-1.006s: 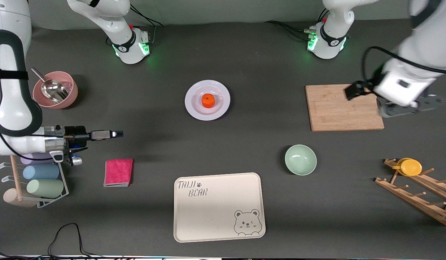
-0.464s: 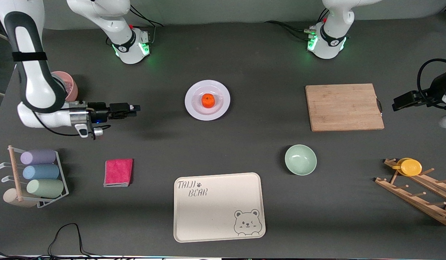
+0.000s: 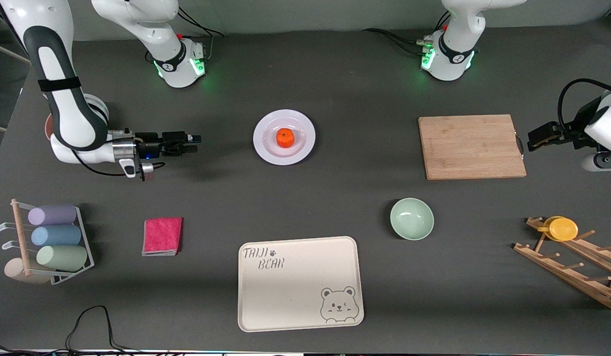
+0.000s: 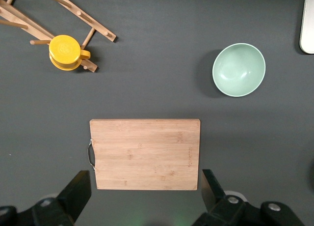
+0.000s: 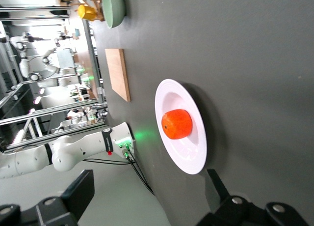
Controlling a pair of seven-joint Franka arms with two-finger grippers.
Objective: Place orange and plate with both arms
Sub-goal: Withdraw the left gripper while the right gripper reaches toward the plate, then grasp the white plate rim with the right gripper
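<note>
- Two arms visible, front view. The orange [image 3: 284, 137] sits at the centre of the plate [image 3: 266, 148], mid-surface. Right claw [image 3: 196, 139] is beside the plate on the right arm's end, held well above the table and tilted towards horizontal, aimed at the rim; its spread cannot be read from this view. Left claw [image 3: 532, 141] is up beside the cutting board [image 3: 471, 147], well apart from the plate. Landmark: plate. Green bowl [image 3: 412, 218], bear tray [image 3: 299, 283] and pink cloth [image 3: 162, 236] lie nearer the front camera than the plate; none blocks either approach.
- Left wrist view: left claw [image 4: 147, 196] is spread wide, empty, above the cutting board [image 4: 145, 154]; green bowl [image 4: 239, 70] and yellow cup [image 4: 65, 52] on its wooden rack [image 4: 59, 14] show too.
- Right wrist view: right claw [image 5: 147, 196] is parted, empty, facing plate [image 5: 189, 159] and orange [image 5: 177, 123].
- Judgement: pinch the rim level and lift slowly, since the orange could roll.
</note>
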